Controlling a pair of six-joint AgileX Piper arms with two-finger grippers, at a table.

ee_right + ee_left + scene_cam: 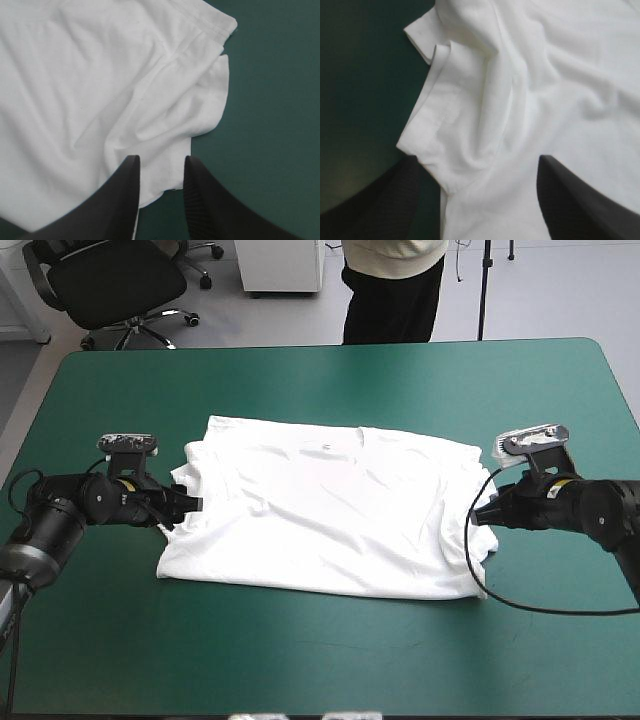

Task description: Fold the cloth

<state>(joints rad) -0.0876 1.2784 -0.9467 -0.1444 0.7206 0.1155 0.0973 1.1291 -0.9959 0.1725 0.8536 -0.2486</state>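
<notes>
With the T-shirt (330,510) flat at table (320,660) centre, my left fingers (395,200) wide open astride its 9 o'clock sleeve (435,125) and my right fingers (210,200) narrowly parted over its 3 o'clock sleeve (200,100), I should lower both, pinch all layers together, then lift evenly.

The table (300,670) is wearing a teal-green cover, and the white T-shirt (330,505) is lying spread flat on it — near the middle, well apart from every edge. The shirt's two side edges are lying bunched in loose folds against the cover.
</notes>
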